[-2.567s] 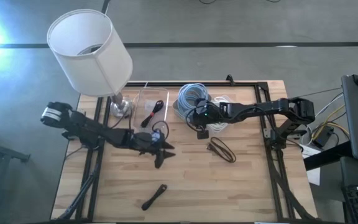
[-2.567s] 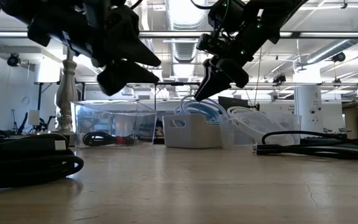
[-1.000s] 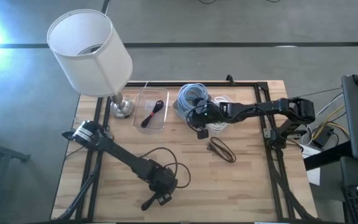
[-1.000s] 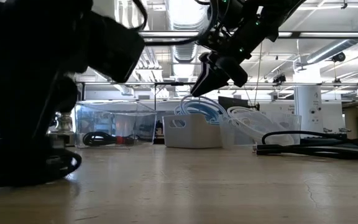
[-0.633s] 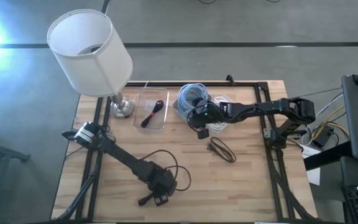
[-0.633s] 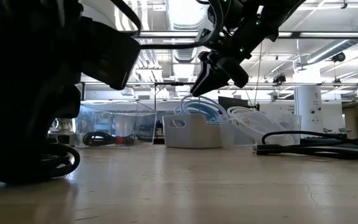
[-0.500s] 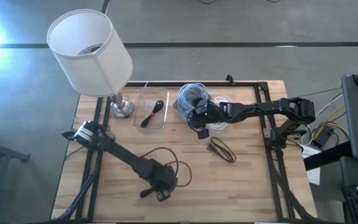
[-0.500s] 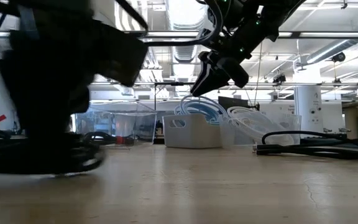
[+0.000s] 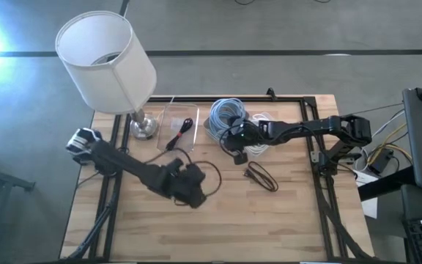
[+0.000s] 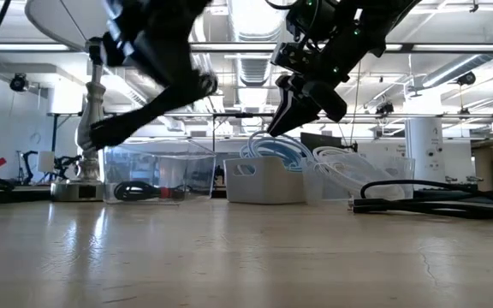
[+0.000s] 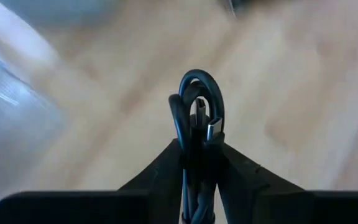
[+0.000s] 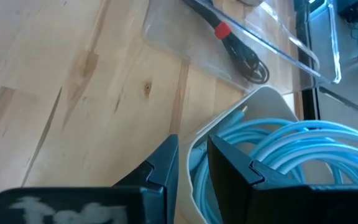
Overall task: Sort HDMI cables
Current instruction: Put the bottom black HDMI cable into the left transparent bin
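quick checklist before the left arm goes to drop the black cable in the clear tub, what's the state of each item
1. Grip: left gripper is shut on the black cable bundle: ok.
2. Bundle lifted off the table: ok.
3. Clear tub has room; one black cable lies inside: ok.
4. Lamp stands beside the tub, near the approach: not ok.
5. Right gripper hangs over the light blue coils, away from the tub: ok.
6. Whether the bundle stays tied when released: cannot tell.

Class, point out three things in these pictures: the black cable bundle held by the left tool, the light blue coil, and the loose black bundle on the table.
Held black bundle (image 11: pixel 194 134), left wrist view, looped end.
Light blue coil (image 9: pixel 228 112), high view, coil's middle.
Loose black bundle (image 9: pixel 261 177), high view, its middle.
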